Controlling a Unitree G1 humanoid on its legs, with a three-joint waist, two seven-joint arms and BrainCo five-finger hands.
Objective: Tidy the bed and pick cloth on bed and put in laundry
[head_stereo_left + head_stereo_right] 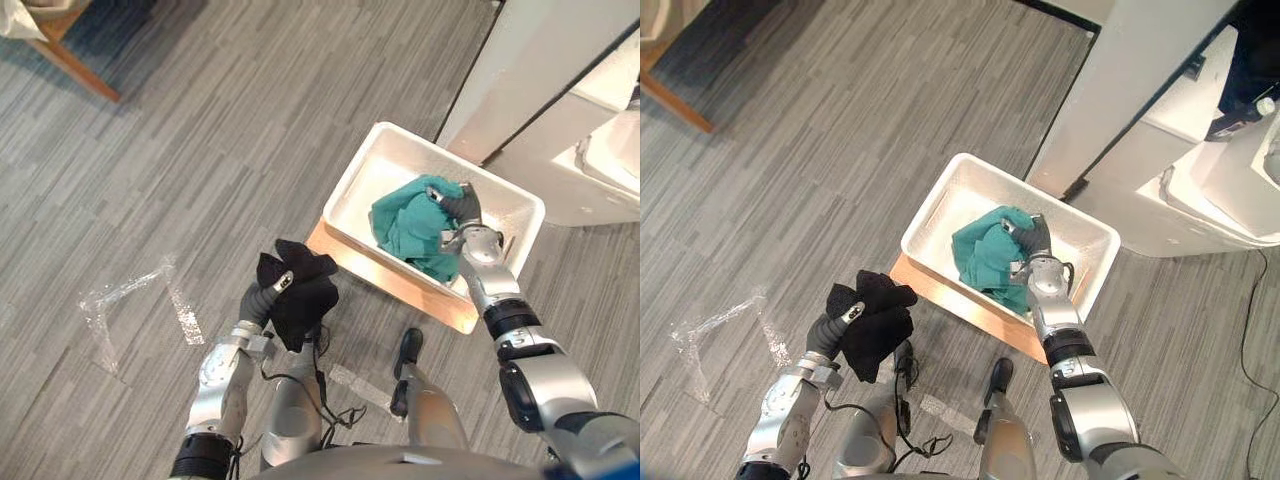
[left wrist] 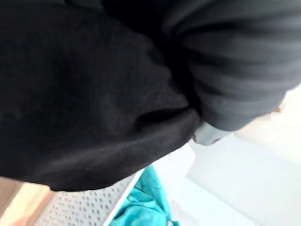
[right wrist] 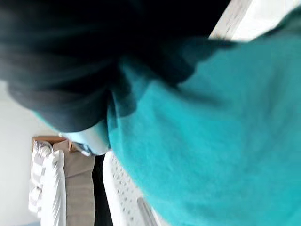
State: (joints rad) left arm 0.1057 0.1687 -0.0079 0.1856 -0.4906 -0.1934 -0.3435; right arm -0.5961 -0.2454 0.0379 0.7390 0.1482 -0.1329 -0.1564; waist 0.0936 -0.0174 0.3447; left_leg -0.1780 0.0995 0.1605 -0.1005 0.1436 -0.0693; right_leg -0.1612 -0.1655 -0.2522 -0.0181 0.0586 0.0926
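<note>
Clutching black cloth [image 1: 302,295], left hand [image 1: 258,300] fingers clamp it, eight o'clock of basket [image 1: 347,183]; right hand [image 1: 463,206] on teal cloth [image 1: 408,226] inside, its fingers' state I cannot tell.

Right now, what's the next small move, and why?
Probably lift the right hand up out of the white basket, leaving the teal cloth behind. That cloth already lies inside the basket with the hand on it, while the left hand holds the black cloth outside the basket and needs room to drop it in.

Clear tape [image 1: 183,312] on grey floor [image 1: 200,150]
</note>
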